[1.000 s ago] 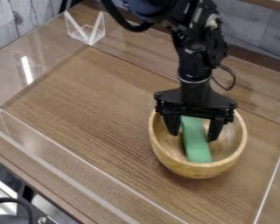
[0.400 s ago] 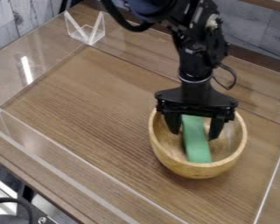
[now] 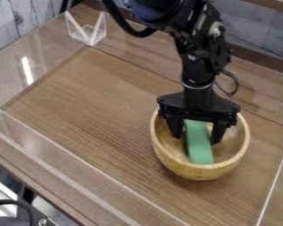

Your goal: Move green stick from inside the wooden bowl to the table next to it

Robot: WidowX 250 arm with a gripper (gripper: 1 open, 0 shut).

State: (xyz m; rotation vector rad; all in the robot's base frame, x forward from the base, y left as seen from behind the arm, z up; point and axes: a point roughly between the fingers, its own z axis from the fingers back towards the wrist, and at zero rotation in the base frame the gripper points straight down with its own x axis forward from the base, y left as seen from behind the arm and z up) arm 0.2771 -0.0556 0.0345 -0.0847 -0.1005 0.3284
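Lower right of the frame, a wooden bowl (image 3: 201, 150) on the table (image 3: 96, 106) holds the green stick (image 3: 200, 144); the black gripper (image 3: 200, 131) straddles it, fingers released, spread wide.

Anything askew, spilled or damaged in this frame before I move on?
Nothing stands out. The green stick lies inside the wooden bowl, which sits upright on the table. The gripper points down into the bowl, jaws open on either side of the stick.
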